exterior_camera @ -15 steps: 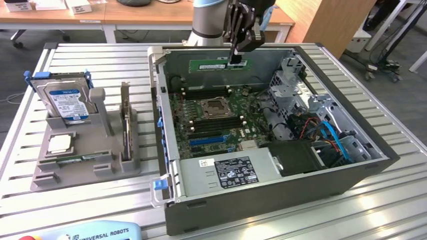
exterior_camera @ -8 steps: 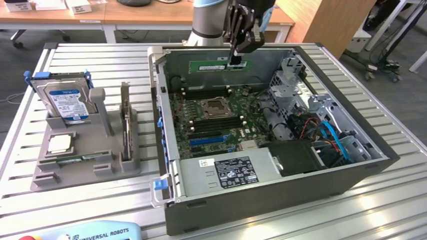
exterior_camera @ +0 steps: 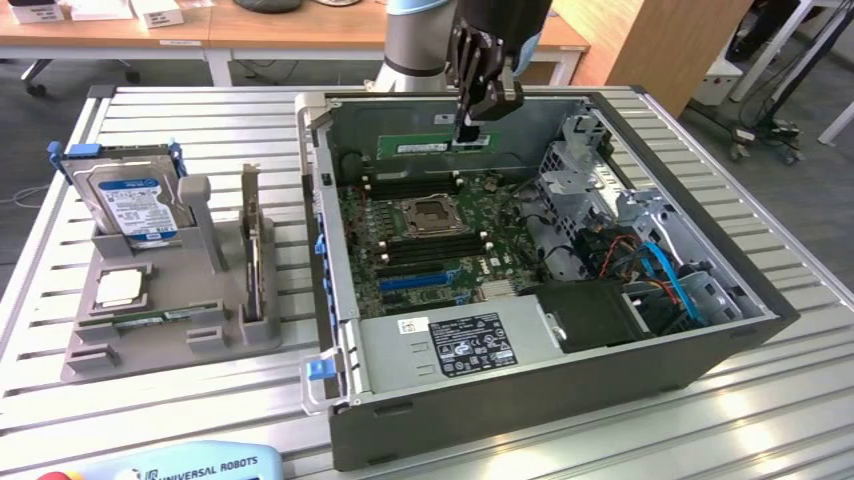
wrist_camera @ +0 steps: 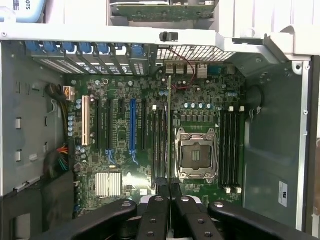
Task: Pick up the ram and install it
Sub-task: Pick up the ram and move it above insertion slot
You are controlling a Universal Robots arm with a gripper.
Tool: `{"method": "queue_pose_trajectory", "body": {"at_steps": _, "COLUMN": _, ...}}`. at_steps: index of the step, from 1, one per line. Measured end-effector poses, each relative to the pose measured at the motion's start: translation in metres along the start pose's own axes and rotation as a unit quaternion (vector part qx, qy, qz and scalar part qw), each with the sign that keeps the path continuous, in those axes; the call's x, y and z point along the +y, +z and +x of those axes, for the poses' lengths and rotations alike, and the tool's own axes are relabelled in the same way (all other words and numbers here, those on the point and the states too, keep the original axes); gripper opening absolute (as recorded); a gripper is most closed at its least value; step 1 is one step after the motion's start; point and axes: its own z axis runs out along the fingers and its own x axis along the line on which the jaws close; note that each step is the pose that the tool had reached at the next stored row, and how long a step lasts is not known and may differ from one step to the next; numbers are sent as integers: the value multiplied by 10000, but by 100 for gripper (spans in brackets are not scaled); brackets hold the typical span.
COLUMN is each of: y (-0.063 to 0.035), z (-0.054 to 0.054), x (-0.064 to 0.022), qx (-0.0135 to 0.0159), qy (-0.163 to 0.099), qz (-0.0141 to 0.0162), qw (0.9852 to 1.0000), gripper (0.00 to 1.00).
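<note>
Pickup looking done: gripper (exterior_camera: 469, 135) pinching ram (exterior_camera: 420, 146), hovering over memory slots (wrist_camera: 230, 150) inside open case (exterior_camera: 534, 410). Seating part left, stick not sitting in slot yet.

the open computer case (exterior_camera: 534, 400) sits on the table (exterior_camera: 200, 120) at the exterior view's right. the parts holder (exterior_camera: 174, 345) lies to its left, bearing the hard drive (exterior_camera: 134, 205). the ram (exterior_camera: 424, 146) hangs inside the case above the motherboard (exterior_camera: 354, 205), clamped in the gripper (exterior_camera: 470, 135).

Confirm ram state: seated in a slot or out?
Out. The ram is clamped in the end effector, held clear above the motherboard in the exterior view, not pressed into any slot.
</note>
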Motion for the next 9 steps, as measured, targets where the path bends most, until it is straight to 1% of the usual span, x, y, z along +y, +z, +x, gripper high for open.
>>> {"method": "queue_pose_trajectory", "body": {"at_steps": 4, "y": 69, "z": 3, "x": -2, "qx": 0, "qy": 0, "qz": 3, "qw": 10000, "gripper": 11}}
{"method": "queue_pose_trajectory", "body": {"at_steps": 9, "y": 77, "z": 3, "x": -4, "qx": 1, "qy": 0, "qz": 3, "qw": 10000, "gripper": 11}}
